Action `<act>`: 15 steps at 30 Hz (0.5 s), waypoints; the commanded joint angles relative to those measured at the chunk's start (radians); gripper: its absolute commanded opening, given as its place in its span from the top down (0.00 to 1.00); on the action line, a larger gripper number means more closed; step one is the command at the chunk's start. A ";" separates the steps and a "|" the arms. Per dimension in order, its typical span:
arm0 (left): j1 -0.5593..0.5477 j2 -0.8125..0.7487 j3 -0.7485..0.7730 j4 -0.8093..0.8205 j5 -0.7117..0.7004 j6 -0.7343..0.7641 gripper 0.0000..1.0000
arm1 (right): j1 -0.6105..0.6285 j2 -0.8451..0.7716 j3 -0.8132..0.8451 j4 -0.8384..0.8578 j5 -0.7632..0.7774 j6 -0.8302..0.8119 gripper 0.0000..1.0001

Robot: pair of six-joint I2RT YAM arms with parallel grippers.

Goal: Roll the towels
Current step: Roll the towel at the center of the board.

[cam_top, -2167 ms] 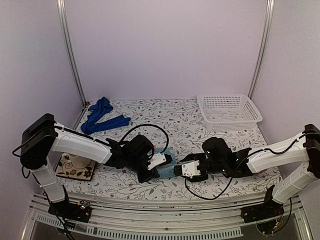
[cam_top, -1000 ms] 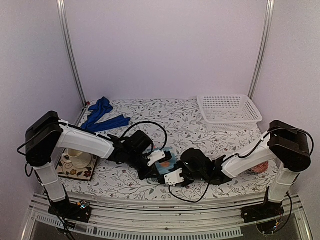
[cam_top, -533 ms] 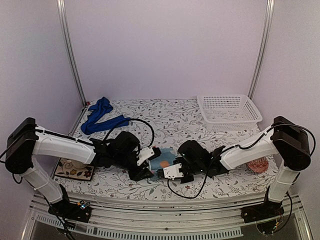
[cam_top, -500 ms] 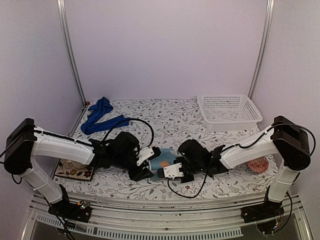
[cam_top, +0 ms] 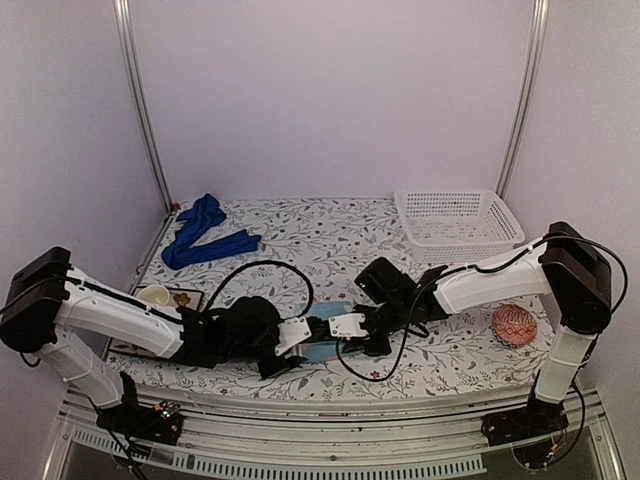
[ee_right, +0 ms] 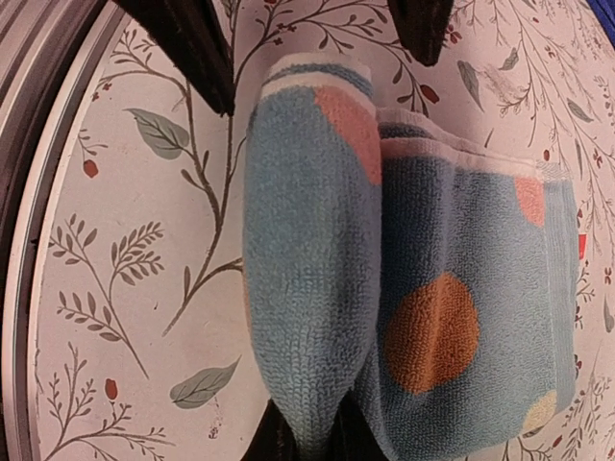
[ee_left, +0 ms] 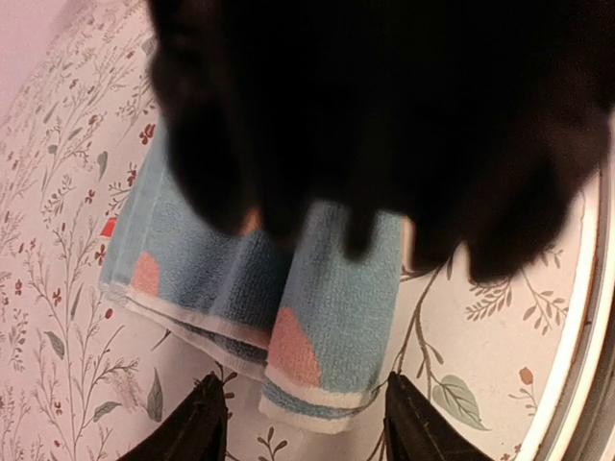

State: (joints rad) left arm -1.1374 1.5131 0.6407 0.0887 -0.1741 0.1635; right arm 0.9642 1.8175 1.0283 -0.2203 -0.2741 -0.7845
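Near edge, centre of surface (cam_top: 300,225): light-blue towel (ee_right: 307,240) half-rolled | right end effector (ee_right: 306,437) pinches one roll end, left end effector (ee_left: 306,411) spread astride the other | close your left squarely, turn both ends together.

Robot test booth in a lab, plain lilac walls (cam_top: 330,100), aluminium frame posts (cam_top: 140,110), left arm (cam_top: 110,312) and right arm (cam_top: 490,280) bolted to a metal rail (cam_top: 320,440), floral table cover (cam_top: 330,235) staged with household props, white plastic basket (cam_top: 460,243), cup (cam_top: 153,295), light-blue towel (ee_right: 317,240)
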 commanded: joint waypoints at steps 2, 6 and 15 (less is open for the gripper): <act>-0.043 -0.046 -0.076 0.133 -0.075 0.072 0.44 | -0.036 0.043 0.034 -0.106 -0.091 0.036 0.91; -0.086 -0.057 -0.123 0.215 -0.100 0.141 0.44 | -0.058 0.083 0.072 -0.149 -0.141 0.041 0.91; -0.132 -0.005 -0.156 0.318 -0.146 0.249 0.44 | -0.111 0.152 0.159 -0.247 -0.219 0.057 0.90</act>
State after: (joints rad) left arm -1.2461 1.4754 0.4911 0.3222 -0.2886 0.3473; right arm 0.8738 1.9175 1.1542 -0.3695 -0.4633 -0.7437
